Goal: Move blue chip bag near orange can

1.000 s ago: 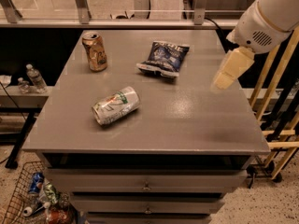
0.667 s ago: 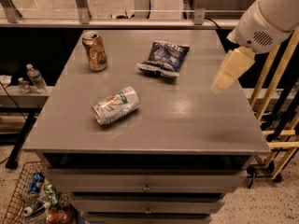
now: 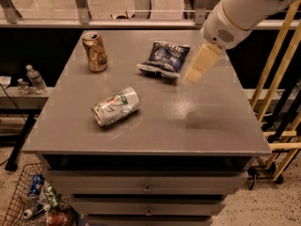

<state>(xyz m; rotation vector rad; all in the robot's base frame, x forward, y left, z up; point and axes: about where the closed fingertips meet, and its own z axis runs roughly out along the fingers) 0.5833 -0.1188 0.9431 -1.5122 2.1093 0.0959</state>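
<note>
The blue chip bag (image 3: 164,58) lies flat at the back middle of the grey table (image 3: 155,126). The orange can (image 3: 95,52) stands upright at the back left of the table, well apart from the bag. My gripper (image 3: 202,63) hangs in the air just right of the bag, pointing down and to the left, on the white arm (image 3: 244,11) that reaches in from the upper right. It does not touch the bag and holds nothing that I can see.
A silver-white can with green and orange marks (image 3: 116,107) lies on its side left of the table's middle. A wire basket with cans (image 3: 33,199) stands on the floor at lower left. Wooden rails (image 3: 277,93) stand to the right. Drawers (image 3: 146,188) are below.
My gripper and arm have moved left, closer to the blue chip bag. The bag and both cans have not moved.
</note>
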